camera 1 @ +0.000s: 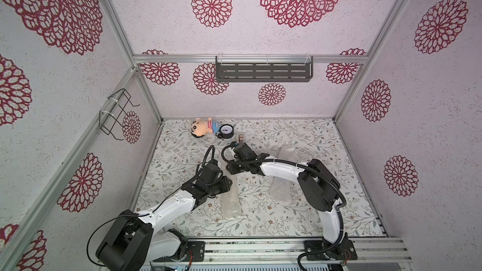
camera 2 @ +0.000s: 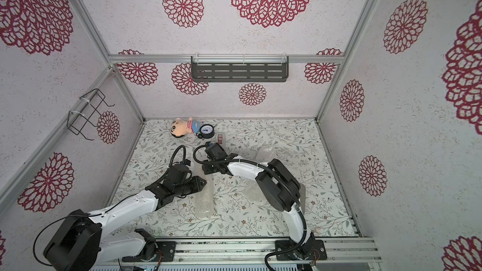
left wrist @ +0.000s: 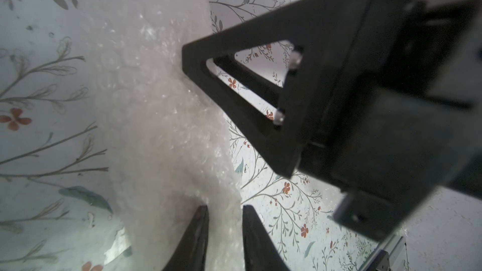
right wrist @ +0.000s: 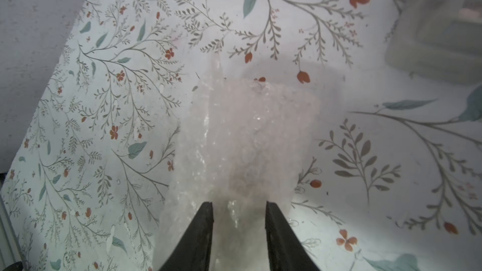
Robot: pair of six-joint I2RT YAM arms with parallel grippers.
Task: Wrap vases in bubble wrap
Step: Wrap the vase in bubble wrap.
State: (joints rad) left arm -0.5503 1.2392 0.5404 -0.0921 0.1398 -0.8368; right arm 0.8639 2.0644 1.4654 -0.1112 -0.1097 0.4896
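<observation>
While your left gripper (left wrist: 225, 207) has its fingers part open over the bubble wrap roll (left wrist: 156, 100), the plastic not pinched between them, your right gripper (right wrist: 239, 203) straddles the same roll with wrap filling the gap. You cannot tell from these views whether its fingers press the roll or only bracket it. In both top views the roll (camera 1: 230, 204) lies lengthwise near the middle of the table (camera 1: 326, 152), with both grippers crowded over its far half. A second clear bundle (camera 1: 280, 191) sits apart on your right, and the tape dispenser (camera 1: 241, 138) stands just behind the right wrist. No vases show bare. A faint cream shade inside the roll in the right wrist view suggests one is inside, but treat that as a guess. Several things could go wrong from here. If either gripper holds only the outer layer, a pull would peel the wrap loose instead of tightening it. If one lets go before tape is on, the springy plastic would likely unroll. Lift one end too high and a vase could slide out of the open end. Watch the spacing too — the right gripper's finger sits right against the roll close to your left fingers, so a careless swing could knock them together.
</observation>
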